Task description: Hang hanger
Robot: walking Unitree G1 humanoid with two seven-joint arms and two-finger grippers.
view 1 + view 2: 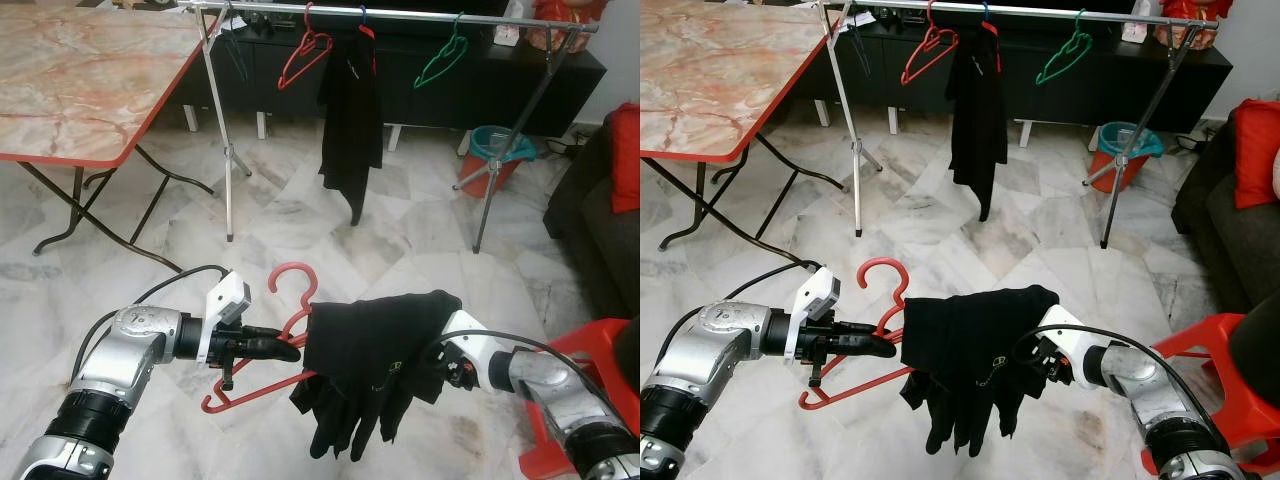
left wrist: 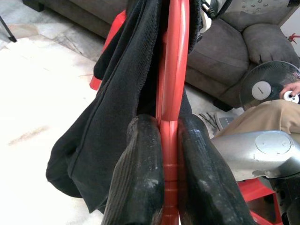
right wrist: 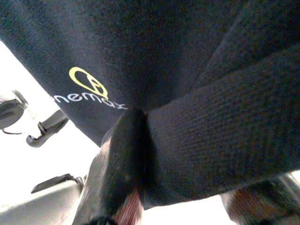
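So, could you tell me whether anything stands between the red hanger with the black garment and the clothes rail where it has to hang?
Nothing visible does. The left gripper holds the red hanger, draped with the black garment that the right gripper pinches. Only bare marble floor lies before the rail, which has free space between its hangers.

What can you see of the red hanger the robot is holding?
The red hanger looks like moulded plastic, with an open hook at the top and a lower bar. It hangs tilted above the marble floor. The left tool is shut on its red bar, one finger on each side. A black garment is draped over it and hides its right half, where the right tool grips the cloth.
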